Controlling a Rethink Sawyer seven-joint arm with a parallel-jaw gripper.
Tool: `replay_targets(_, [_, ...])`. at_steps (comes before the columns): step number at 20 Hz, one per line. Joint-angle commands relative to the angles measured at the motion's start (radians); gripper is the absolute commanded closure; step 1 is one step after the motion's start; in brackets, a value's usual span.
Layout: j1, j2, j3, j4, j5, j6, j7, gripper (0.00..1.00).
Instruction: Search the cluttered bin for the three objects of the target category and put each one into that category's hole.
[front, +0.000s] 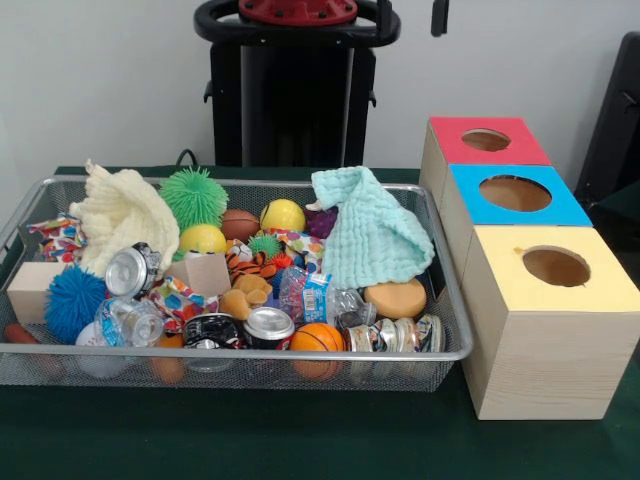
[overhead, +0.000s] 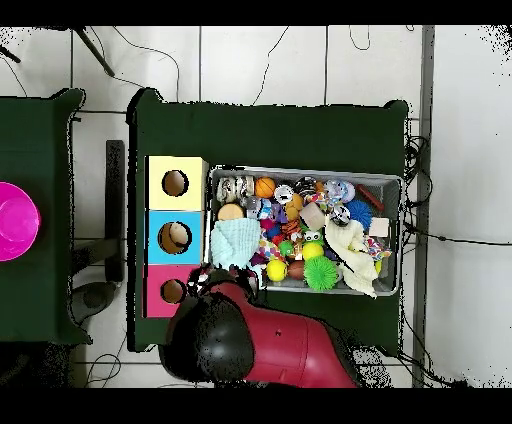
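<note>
Here's the wire-mesh bin (front: 452, 352) sitting on the dark green worktop (front: 300, 440), packed to the rim. One water bottle (front: 318, 296) lies on its side near the middle, just left of the orange sponge (front: 394, 298); another bottle (front: 128, 322) rests at the near left, touching the blue spiky ball (front: 72, 302). A third I can't pick out in this clutter. Silver cans (front: 131, 271) are scattered among them, a mint cloth (front: 372, 238) is heaped at the right, a cream cloth (front: 120, 215) at the left. To the right stand three wooden boxes in a row; the red-topped box's hole (front: 486, 140) is the farthest. From overhead, the red arm (overhead: 290, 348) looms over the bin's corner by the red box, and the gripper itself is hidden, but the front view shows it's open.
</note>
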Motion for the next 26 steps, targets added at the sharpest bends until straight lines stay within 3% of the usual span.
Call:
replay_targets(1, [0.022, 0.117, 0.061, 0.026, -0.147, -0.016, -0.005, 0.0])
replay_targets(6, [0.022, 0.137, 0.074, 0.026, -0.161, -0.026, 0.001, 0.0])
replay_targets(7, [0.034, 0.141, 0.054, 0.005, -0.197, -0.029, 0.009, 0.0])
replay_targets(13, [-0.013, 0.196, 0.068, 0.011, -0.242, -0.038, -0.019, 0.0])
replay_targets(16, [-0.039, 0.221, 0.102, 0.041, -0.241, -0.114, -0.008, 0.0])
replay_targets(19, [-0.037, 0.247, 0.114, 0.035, -0.271, -0.13, -0.01, 0.0])
replay_targets(26, [0.002, 0.323, 0.063, -0.026, -0.344, -0.187, 0.047, 0.0])
